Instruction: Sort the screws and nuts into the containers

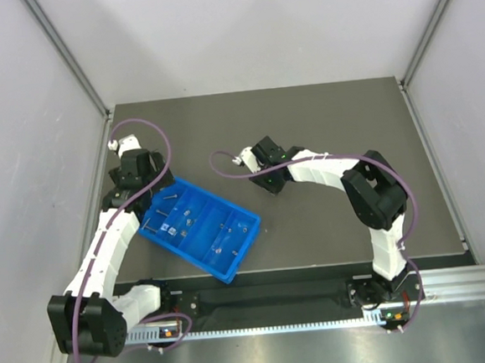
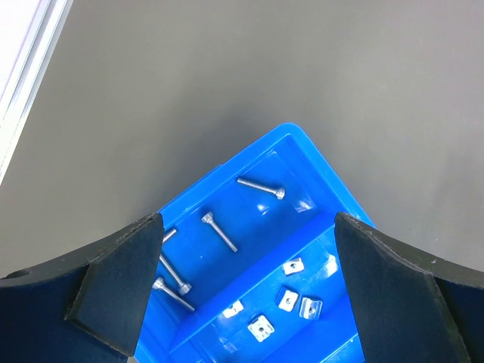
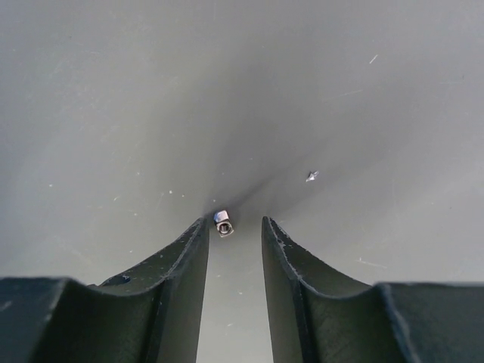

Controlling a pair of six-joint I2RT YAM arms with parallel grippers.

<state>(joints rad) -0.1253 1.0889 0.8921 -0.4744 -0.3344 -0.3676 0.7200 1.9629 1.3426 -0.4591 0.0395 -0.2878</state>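
Note:
The blue tray (image 1: 244, 250) lies on the dark table left of centre. In the left wrist view, one compartment holds several screws (image 2: 219, 231) and the adjoining one several nuts (image 2: 261, 327). My left gripper (image 2: 248, 219) hangs wide open above the tray's corner (image 2: 291, 136) with nothing between its fingers. My right gripper (image 3: 234, 221) is down at the table (image 3: 242, 91) to the right of the tray. Its jaws stand a narrow gap apart around a single nut (image 3: 223, 223). The nut lies on the table close by the left fingertip (image 3: 198, 227). In the top view this gripper (image 1: 268, 179) sits near the table's middle.
A tiny metal speck (image 3: 311, 176) lies on the table just beyond the right gripper. Grey walls enclose the table (image 1: 346, 114) on the left, back and right. The aluminium rail (image 1: 321, 322) with the arm bases runs along the near edge.

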